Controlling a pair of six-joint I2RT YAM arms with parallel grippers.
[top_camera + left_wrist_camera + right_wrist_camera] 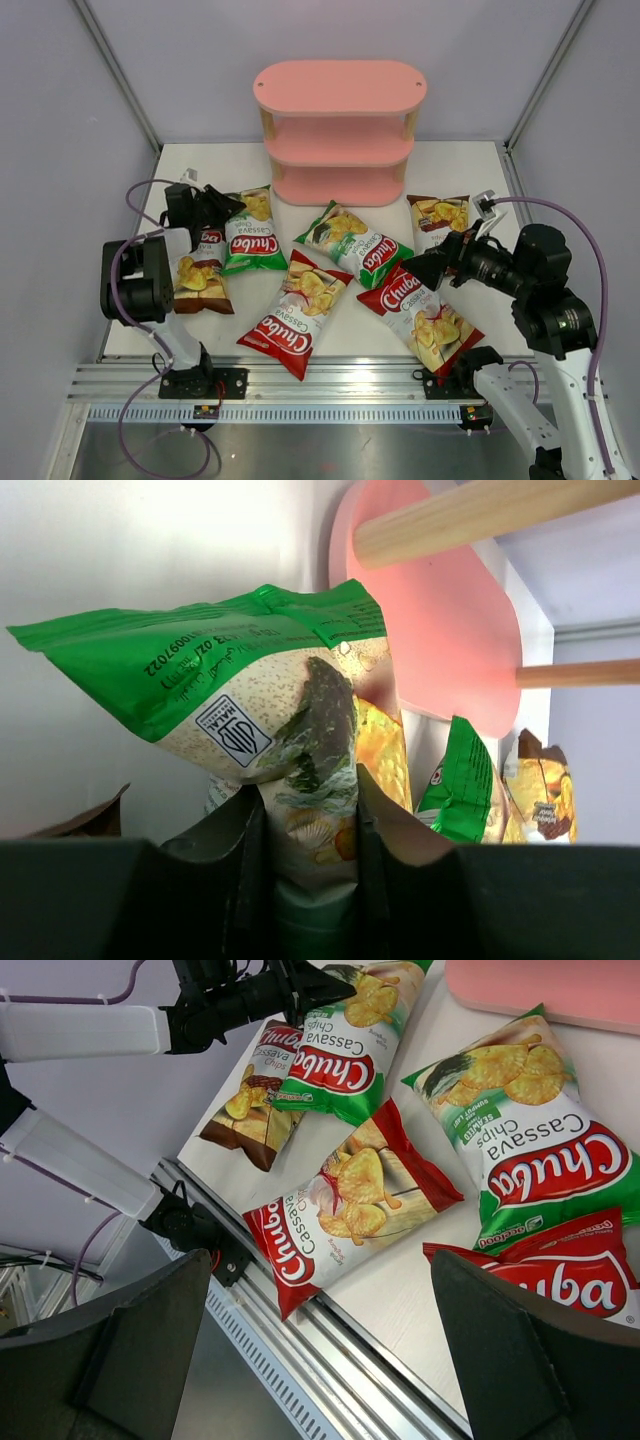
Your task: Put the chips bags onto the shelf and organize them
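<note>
My left gripper [222, 207] [310, 850] is shut on the top end of a green chips bag [252, 238] [250, 680] at the table's left, beside a dark brown bag [203, 268]. A red bag [295, 312] [350, 1200], a second green bag [355, 243] [520, 1150], another red bag [420, 315] and a second dark brown bag [438, 218] lie flat in front of the pink shelf [340, 130] [440, 640], whose tiers hold nothing. My right gripper [425, 268] [320, 1280] hangs open above the right red bag, with nothing between its fingers.
An aluminium rail [330, 380] runs along the table's near edge, with both arm bases bolted to it. Grey enclosure walls stand to the left, right and behind the shelf. The left arm's purple cable [140, 195] loops over the table's left edge.
</note>
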